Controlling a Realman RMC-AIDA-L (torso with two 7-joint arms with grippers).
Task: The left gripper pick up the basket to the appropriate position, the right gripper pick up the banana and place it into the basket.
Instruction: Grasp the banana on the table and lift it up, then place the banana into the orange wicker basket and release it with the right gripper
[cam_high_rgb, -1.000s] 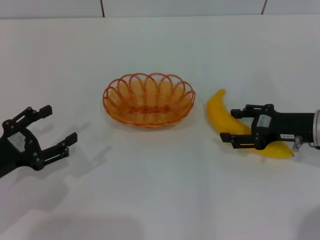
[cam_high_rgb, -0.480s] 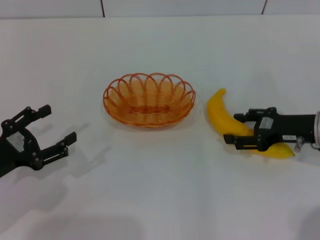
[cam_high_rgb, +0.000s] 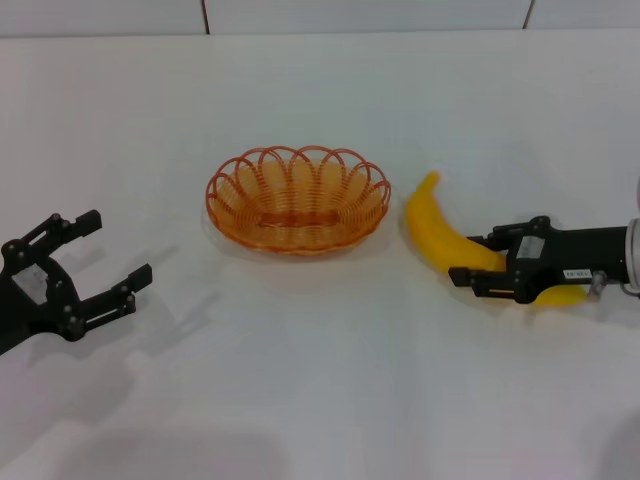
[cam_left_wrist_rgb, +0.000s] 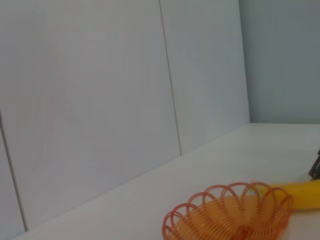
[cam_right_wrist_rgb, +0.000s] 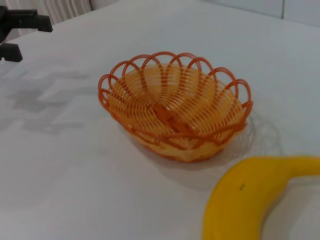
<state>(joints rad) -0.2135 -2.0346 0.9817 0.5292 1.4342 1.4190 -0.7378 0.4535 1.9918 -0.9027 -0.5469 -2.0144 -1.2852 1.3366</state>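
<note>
The right end effector (cam_high_rgb: 477, 259) is closed around the banana (cam_high_rgb: 436, 232), near the basket (cam_high_rgb: 297, 199) on the counter (cam_high_rgb: 320, 400), the left end effector (cam_high_rgb: 100, 258) waits wide open and empty, and the smooth banana could slip out when lifted.

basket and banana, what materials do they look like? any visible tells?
Basket: thin orange strands woven in rings, with an open looped rim. It looks like plastic-coated wire or moulded plastic; which one cannot be told.

Banana: even bright yellow, smooth, slightly glossy, with no bruises or brown tips, so probably a plastic replica. The right gripper is shut on it; no denting is visible.

Left gripper: open, away from the basket.
</note>
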